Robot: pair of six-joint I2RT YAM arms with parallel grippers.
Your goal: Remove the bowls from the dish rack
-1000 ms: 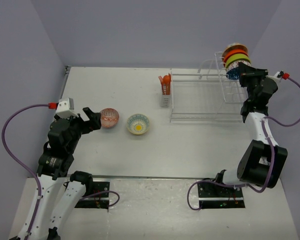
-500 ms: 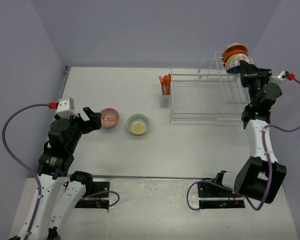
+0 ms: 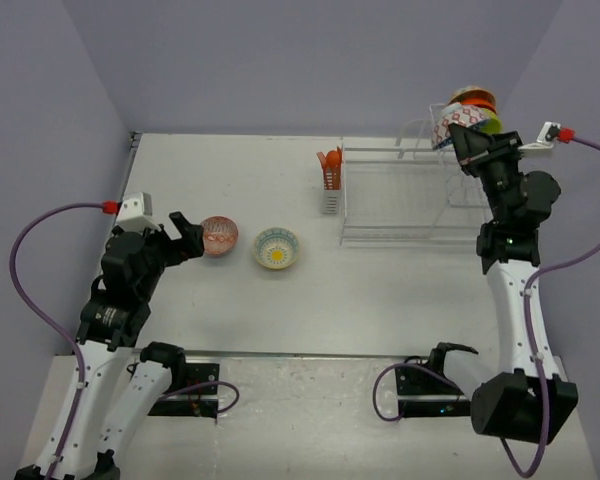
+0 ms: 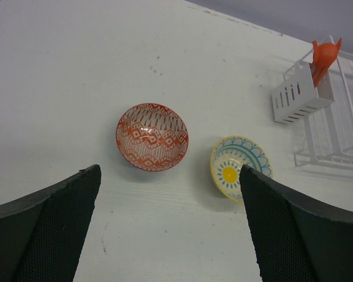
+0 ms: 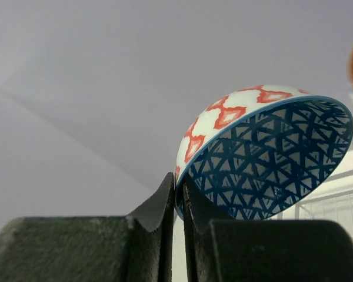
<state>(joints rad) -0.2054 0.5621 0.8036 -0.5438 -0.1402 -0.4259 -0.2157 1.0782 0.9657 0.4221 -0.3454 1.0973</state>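
Blue-patterned bowl (image 3: 447, 125) hangs upper right, rim clamped edge-on by the right gripper (image 5: 177, 185), seemingly clear of the dish rack (image 3: 410, 195) for carrying off.

glossy glazed bowl (image 5: 265, 155); white wire rack (image 3: 410, 195); matt table (image 3: 330, 290).

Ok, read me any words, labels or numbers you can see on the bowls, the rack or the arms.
No readable text anywhere.
Red zigzag bowl, yellow-centred bowl, blue-lattice bowl: patterns only.
Dish rack, caddy: no labels visible.
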